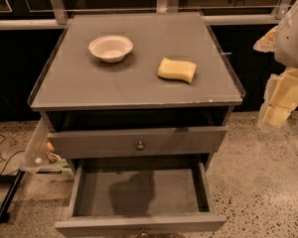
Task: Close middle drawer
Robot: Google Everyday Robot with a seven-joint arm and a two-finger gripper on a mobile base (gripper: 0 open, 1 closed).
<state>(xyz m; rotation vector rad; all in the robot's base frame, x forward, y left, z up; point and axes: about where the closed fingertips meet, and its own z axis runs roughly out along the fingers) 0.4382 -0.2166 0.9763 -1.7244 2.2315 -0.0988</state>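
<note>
The grey cabinet (139,78) stands in the middle of the camera view. The middle drawer (139,192) is pulled far out toward me. Its shallow grey box is empty, and its front panel (139,224) sits at the bottom edge of the view with only the top of the knob showing. The top drawer front (140,143), with a round metal knob, sits just above it. The lowest drawer is hidden under the open one. My gripper (279,105) hangs from the white arm (294,31) at the far right, beside the cabinet and well apart from the drawer.
A white bowl (111,48) and a yellow sponge (177,70) lie on the cabinet top. A clear side bin (39,150) with small items hangs on the cabinet's left. Cables and a dark bar (7,197) lie on the speckled floor at left. A railing runs behind.
</note>
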